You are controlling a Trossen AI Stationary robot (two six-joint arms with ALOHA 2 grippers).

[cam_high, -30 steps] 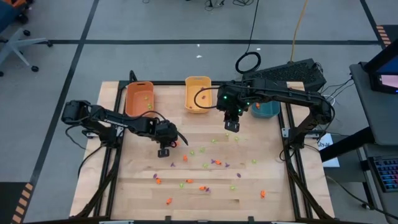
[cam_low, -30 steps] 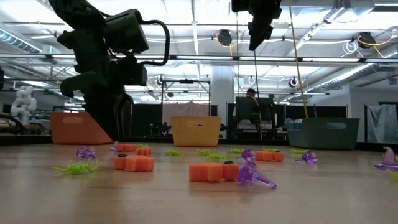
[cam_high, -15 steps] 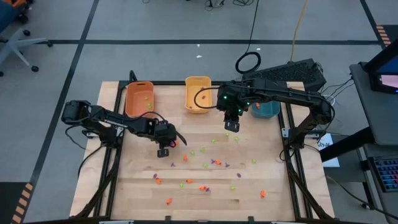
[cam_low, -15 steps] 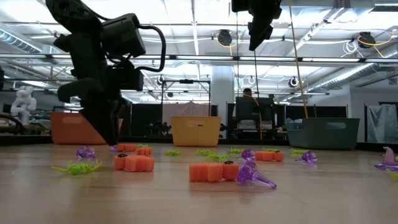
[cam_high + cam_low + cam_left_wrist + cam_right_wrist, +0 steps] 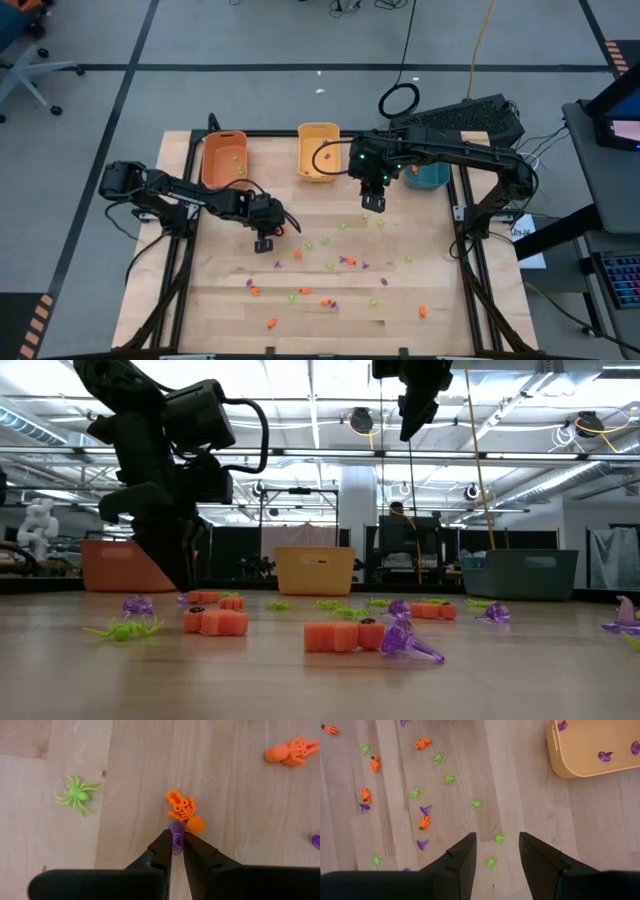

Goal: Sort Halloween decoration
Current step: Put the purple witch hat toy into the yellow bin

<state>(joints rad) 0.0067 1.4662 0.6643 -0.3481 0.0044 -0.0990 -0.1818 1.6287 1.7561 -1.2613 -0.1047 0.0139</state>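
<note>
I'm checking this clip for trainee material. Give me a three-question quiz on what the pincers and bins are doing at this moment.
1. True or false: the left pincer is shut on a purple trinket.
2. Which bin holds purple pieces in the right wrist view? A) orange bin B) yellow bin C) teal bin
3. Fill in: the right pincer hangs ____ and empty above green spiders.

Key: 1 true; 2 B; 3 open.
</note>
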